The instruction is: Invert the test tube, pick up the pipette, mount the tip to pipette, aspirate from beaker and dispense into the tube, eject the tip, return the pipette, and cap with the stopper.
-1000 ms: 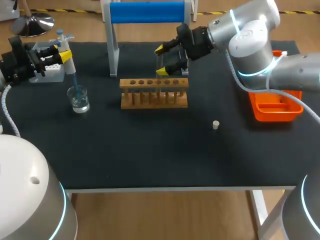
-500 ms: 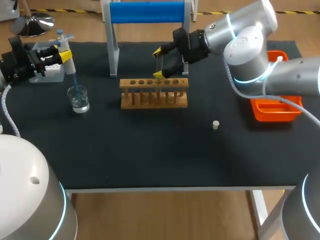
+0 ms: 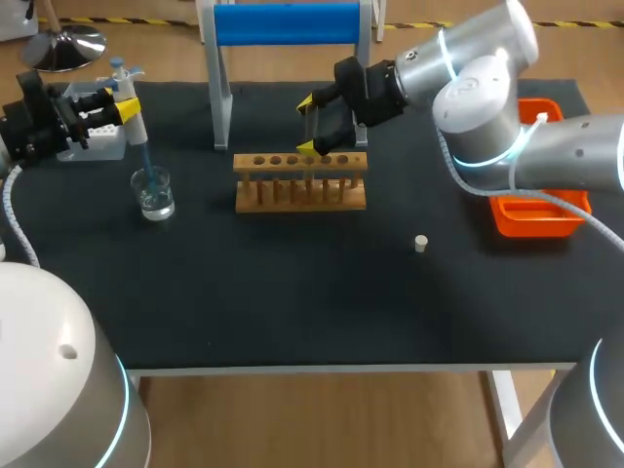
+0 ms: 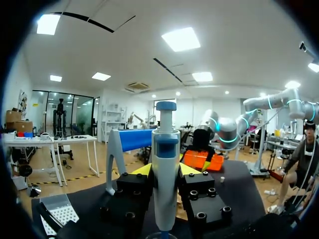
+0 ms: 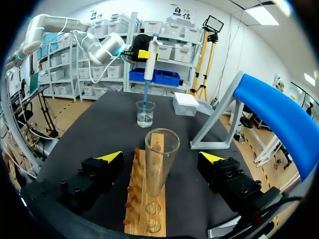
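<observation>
My left gripper (image 3: 122, 105) is shut on the white and blue pipette (image 3: 130, 115), at the table's far left. Its blue tip (image 3: 145, 161) dips into the glass beaker (image 3: 154, 193) of clear liquid. In the left wrist view the pipette (image 4: 165, 184) stands upright between the fingers (image 4: 142, 169). A clear test tube (image 5: 160, 164) stands mouth up in the wooden rack (image 3: 300, 182). My right gripper (image 3: 310, 124) is open around the tube, with a gap on both sides. The small white stopper (image 3: 420, 243) lies on the mat to the right of the rack.
A blue roll on a white stand (image 3: 288, 24) rises behind the rack. An orange tray (image 3: 536, 210) sits at the right, under my right arm. A white tip box (image 3: 97, 146) lies below my left gripper. Bare black mat lies in front of the rack.
My right gripper has barely moved and still has the test tube between its open fingers. The left arm and pipette have not moved.
</observation>
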You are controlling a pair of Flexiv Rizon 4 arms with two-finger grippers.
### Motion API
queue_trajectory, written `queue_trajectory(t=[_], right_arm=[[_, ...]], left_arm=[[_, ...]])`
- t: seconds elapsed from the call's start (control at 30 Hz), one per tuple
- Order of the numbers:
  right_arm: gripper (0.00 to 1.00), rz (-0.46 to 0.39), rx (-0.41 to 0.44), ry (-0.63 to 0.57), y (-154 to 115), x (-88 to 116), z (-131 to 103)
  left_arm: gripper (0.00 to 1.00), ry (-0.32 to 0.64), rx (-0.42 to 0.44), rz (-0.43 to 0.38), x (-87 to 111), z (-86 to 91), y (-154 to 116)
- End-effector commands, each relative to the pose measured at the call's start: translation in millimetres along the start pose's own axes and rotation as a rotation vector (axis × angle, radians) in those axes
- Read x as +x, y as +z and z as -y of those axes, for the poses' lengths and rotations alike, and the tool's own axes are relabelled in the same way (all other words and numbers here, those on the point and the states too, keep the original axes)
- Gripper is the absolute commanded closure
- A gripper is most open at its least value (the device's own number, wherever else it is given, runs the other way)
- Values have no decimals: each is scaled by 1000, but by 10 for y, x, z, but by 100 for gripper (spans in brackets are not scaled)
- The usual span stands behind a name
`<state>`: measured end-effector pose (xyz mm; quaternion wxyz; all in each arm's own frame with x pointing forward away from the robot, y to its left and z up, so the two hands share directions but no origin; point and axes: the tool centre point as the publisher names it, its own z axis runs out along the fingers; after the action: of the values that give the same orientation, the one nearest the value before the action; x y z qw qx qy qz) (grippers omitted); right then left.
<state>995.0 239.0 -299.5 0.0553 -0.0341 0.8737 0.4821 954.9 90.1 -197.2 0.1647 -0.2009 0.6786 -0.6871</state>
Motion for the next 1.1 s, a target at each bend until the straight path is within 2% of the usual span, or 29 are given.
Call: queue_trajectory(t=[0.03, 0.7, 1.1], right_arm=[[0, 7, 3, -1, 0, -5, 0], [0, 7, 3, -1, 0, -5, 0], [0, 7, 3, -1, 0, -5, 0]], left_arm=[[100, -1, 1, -3, -4, 3, -7], [100, -1, 1, -3, -4, 3, -7], [100, 97, -58, 1, 120, 586, 22]])
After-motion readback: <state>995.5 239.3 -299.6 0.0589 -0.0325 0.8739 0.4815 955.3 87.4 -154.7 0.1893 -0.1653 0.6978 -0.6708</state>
